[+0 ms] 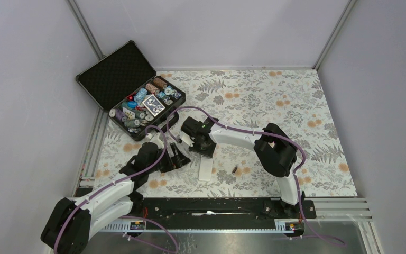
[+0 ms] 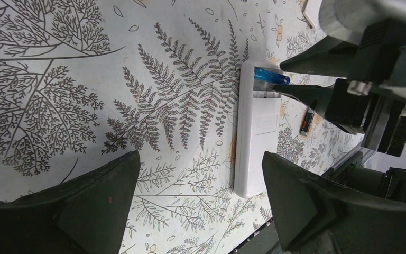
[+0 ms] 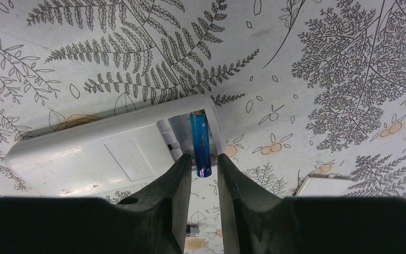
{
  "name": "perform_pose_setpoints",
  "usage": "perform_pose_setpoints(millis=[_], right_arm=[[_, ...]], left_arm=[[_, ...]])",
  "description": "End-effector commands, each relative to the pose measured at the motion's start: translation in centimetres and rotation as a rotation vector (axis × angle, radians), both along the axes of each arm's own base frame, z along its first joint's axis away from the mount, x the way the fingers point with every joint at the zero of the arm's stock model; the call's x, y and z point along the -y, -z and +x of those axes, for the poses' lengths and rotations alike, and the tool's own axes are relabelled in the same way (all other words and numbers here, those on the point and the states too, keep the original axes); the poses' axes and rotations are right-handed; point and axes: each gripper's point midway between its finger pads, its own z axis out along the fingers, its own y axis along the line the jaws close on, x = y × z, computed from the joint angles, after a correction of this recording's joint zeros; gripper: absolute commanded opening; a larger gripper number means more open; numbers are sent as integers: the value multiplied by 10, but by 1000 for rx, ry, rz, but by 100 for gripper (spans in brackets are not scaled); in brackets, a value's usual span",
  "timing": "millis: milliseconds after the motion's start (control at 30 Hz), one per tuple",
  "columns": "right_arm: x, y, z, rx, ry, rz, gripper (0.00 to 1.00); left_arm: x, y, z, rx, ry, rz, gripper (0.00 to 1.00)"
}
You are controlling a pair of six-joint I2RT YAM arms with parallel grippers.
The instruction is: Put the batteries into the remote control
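Note:
The white remote control [image 1: 206, 168] lies back up on the patterned mat, its battery compartment open at the far end. It also shows in the left wrist view [image 2: 256, 137] and the right wrist view [image 3: 95, 153]. My right gripper [image 1: 204, 150] [image 3: 203, 161] is opening around the blue battery [image 3: 200, 140] [image 2: 269, 75], whose front end sits in the compartment while its tail sticks out past the remote's end. The dark reddish battery [image 1: 235, 170] [image 2: 306, 123] lies on the mat to the right of the remote. My left gripper [image 1: 177, 156] [image 2: 201, 159] is open and empty just left of the remote.
An open black case [image 1: 117, 74] with spools of thread stands at the back left. A small flat white piece [image 3: 322, 185] lies on the mat near the remote's open end. The black rail [image 1: 217, 206] runs along the near edge.

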Motion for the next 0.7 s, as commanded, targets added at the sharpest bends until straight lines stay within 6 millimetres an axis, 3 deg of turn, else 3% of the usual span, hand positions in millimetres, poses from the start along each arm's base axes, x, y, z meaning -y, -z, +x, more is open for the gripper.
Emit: perform_pose_setpoints(millis=[0,333,667], right_arm=[[-15,-23,8,59,10,74,33],[-8,-42,6,116,58,143,34],[5,-67,1,206,198,302,32]], left_arm=[[4,-4,2,26,18,-24,93],[8,-3,3,17,37,-28,93],[28,0,6,-31,111,-76,88]])
